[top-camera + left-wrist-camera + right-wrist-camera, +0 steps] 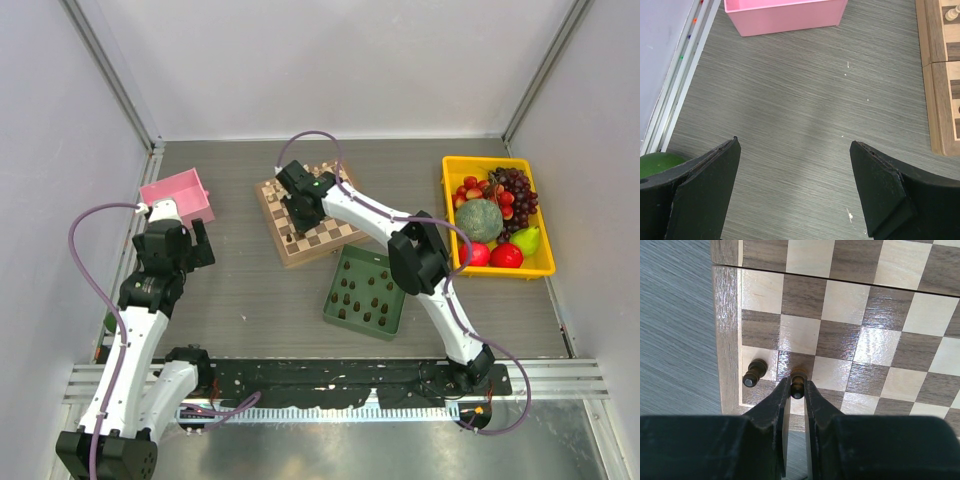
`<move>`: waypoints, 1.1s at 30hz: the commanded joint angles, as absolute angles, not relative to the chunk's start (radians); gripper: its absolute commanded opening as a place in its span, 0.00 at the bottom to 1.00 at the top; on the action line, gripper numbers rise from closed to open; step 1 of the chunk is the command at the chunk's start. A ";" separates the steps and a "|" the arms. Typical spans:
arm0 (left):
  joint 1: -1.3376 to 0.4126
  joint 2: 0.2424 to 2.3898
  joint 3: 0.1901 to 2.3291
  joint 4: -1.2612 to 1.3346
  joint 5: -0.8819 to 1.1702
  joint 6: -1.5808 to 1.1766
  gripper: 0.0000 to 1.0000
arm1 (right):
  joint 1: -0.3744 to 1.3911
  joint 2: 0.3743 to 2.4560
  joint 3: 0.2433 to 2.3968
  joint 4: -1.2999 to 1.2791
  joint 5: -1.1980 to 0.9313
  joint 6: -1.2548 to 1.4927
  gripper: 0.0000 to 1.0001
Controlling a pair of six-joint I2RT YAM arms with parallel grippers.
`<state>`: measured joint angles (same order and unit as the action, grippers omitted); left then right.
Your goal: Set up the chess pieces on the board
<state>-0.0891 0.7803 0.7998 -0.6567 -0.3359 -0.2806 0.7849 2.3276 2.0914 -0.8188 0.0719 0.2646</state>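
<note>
A pink rectangular plastic bin (pixel 180 197) sits far left on the grey wood-grain tabletop (pixel 240 290); a square green tray (pixel 352 258) lies near the middle; a yellow plastic crate (pixel 448 215) at the right holds dark grapes (pixel 515 186), strawberries (pixel 470 190) and a green pear (pixel 526 240).

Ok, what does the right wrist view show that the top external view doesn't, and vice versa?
Right wrist only: the right gripper shut on a dark chess piece. Top external only: the green tray holding more dark pieces, the pink bin, the yellow fruit basket, the left gripper. Both: the board and the right gripper over it.
</note>
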 commanded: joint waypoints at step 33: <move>-0.080 0.784 0.821 -0.644 -0.311 -0.282 0.99 | 0.761 1.830 1.687 -0.708 0.170 0.316 0.45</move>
<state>-0.0837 0.7845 0.7998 -0.6567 -0.3202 -0.2810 0.7746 2.0842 1.9102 -0.8028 0.1032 0.2806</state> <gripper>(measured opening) 0.991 0.442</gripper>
